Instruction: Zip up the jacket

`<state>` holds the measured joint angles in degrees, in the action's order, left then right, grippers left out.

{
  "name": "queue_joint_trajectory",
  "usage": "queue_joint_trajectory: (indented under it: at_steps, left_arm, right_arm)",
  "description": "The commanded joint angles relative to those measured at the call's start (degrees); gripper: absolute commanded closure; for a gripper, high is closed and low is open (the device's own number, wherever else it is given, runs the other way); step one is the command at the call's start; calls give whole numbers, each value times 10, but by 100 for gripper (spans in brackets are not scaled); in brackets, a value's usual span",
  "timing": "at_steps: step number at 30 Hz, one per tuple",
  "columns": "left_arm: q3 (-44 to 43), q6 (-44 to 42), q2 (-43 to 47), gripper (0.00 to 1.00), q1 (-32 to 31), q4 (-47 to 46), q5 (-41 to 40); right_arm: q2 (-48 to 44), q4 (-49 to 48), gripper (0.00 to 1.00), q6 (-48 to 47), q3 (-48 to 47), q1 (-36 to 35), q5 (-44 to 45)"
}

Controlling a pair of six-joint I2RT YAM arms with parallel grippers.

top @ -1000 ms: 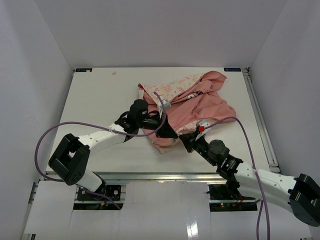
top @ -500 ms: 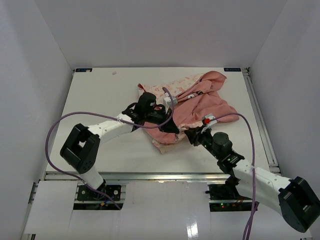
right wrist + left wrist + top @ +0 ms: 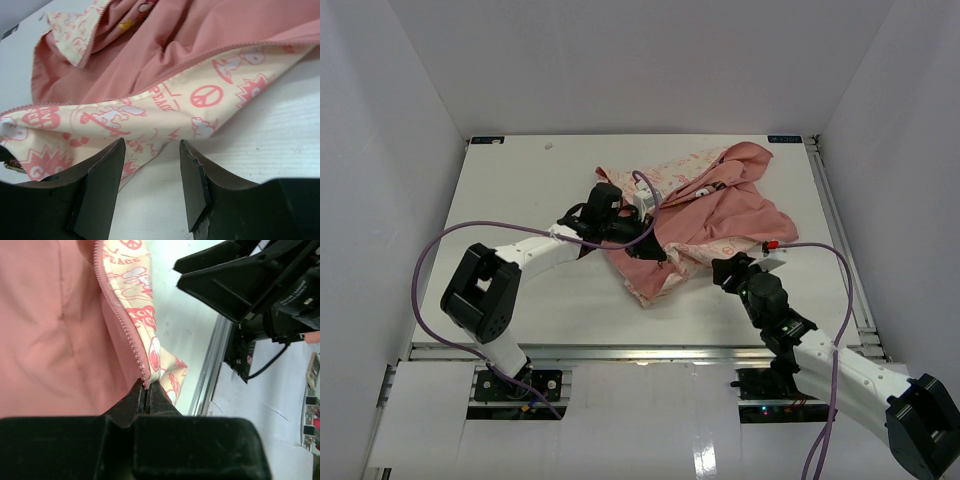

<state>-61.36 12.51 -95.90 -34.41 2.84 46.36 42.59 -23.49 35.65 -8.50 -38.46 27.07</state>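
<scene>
Currently: left gripper (image 3: 147, 395) clamped on jacket (image 3: 710, 215) zipper edge; right gripper (image 3: 151, 146) fingers apart, jacket just ahead

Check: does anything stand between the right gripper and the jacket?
Nothing visible does. The right gripper is open just short of the jacket, facing its printed edge, with only bare table below. The left gripper is shut on the zipper strip.

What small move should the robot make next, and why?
Probably the right gripper should ease forward and close on the printed edge of the jacket lying just ahead of it. Its jaws stand open and empty, while the left gripper is shut on the zipper edge, so the jacket is held on one side only.
</scene>
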Motion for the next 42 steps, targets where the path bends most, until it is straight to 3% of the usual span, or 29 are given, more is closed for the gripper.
queue_joint_trajectory:
  at_steps: [1,5,9,18,21,29,34,42]
  left_arm:
    - [13,-6,16,100,12,-14,-37]
    - [25,-15,11,100,21,-24,-54]
    - [53,13,2,100,33,-71,-92]
    - [162,100,4,100,34,-140,-223]
    - [186,114,-1,100,34,-158,-225]
    - [253,152,10,100,17,-221,-218]
    - [290,178,19,100,-14,-263,-214]
    - [250,188,-41,100,-60,-337,-191]
  right_arm:
    - [6,15,45,59,2,2,87]
    - [69,44,45,103,-18,5,154]
    - [127,48,47,114,-42,56,151]
    - [272,11,50,65,-127,189,39]
    - [333,-40,50,61,-148,221,-17]
    - [503,-63,50,21,-267,243,-124]
    - [627,-55,50,-39,-409,251,-222]
    - [740,-38,48,-149,-593,267,-385]
